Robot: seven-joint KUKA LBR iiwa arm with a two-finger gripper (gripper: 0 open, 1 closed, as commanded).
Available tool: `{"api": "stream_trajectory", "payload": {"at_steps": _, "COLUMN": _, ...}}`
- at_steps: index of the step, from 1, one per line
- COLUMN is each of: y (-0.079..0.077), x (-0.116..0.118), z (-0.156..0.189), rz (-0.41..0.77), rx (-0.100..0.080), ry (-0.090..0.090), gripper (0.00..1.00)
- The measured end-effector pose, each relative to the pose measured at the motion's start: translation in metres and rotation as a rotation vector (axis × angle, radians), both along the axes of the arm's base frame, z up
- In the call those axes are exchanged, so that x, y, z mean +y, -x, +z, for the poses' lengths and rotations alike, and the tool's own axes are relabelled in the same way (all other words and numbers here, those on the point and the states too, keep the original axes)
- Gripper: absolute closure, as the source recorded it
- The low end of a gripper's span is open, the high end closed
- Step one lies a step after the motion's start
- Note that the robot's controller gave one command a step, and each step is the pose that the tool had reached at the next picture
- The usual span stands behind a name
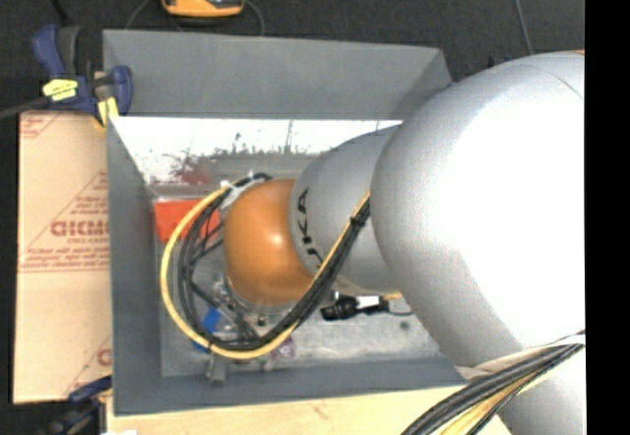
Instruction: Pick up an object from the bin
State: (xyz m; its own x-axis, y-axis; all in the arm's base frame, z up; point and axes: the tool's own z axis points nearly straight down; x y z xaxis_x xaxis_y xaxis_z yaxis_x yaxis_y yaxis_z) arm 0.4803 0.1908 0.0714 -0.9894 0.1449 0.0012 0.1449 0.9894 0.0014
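Gripper (pixel 232 330) sits low in bin (pixel 133 276), front-left, wrist approx vertical, prob. for a straight top-down grab. Spread or pinched: can't tell, the wrist hides it. Likely target is the blue bit (pixel 210 321) right beside it; orange block (pixel 175 222) and black pen (pixel 346 307) lie apart.

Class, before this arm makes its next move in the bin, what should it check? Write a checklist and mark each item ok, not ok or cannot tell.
1. End effector is inside the bin, low near the front-left floor: ok.
2. A candidate lies close by: a small blue thing sits right beside it: ok.
3. Whether anything is already held: cannot tell; the orange wrist cover blocks the view.
4. Yellow cable loop is clear of the flat orange thing: cannot tell.
5. Black-and-white pen-like thing lies apart, to the right: ok.
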Motion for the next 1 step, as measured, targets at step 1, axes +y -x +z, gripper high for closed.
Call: {"api": "stream_trajectory", "payload": {"at_steps": 1, "y": -0.0010, "x": -0.0012, "z": 0.0026, "rz": -0.006, "rx": -0.003, "ry": -0.001, "gripper": 1.00}}
